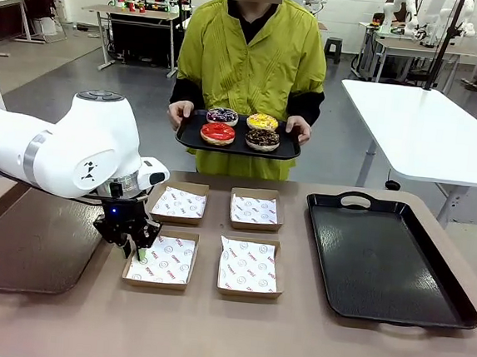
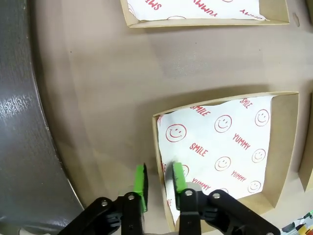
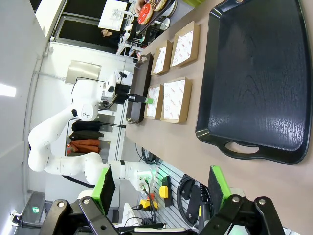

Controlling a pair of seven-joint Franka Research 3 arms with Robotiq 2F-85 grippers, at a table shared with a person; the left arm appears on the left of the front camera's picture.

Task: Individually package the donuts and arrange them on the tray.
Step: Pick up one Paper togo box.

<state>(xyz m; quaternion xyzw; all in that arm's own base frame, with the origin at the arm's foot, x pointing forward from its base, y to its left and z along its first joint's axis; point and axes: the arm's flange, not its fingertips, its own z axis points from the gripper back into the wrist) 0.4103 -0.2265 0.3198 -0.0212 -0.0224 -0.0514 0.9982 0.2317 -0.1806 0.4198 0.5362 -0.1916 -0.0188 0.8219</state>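
The left gripper (image 1: pixel 138 251) is reaching down at the near-left box (image 1: pixel 159 285). Its pads are straddling the box's left wall, one outside over the table, the other inside on the printed liner (image 2: pixel 220 147). The jaws are standing narrow, but I cannot tell whether they are pinching the wall. This is probably for steadying or shifting the box before filling.

The right gripper (image 3: pixel 161 188) is hanging spread wide and empty on the near side of the big tray (image 1: pixel 382 258).

The donuts (image 1: pixel 241 129) are sitting together on a small tray (image 1: pixel 188 141), which the person is holding beyond the far edge, likely waiting to offer them.

A dark tray (image 1: pixel 31 252) is lying just left of the left gripper, crowding that side. To the right, bare table is separating the four open boxes.
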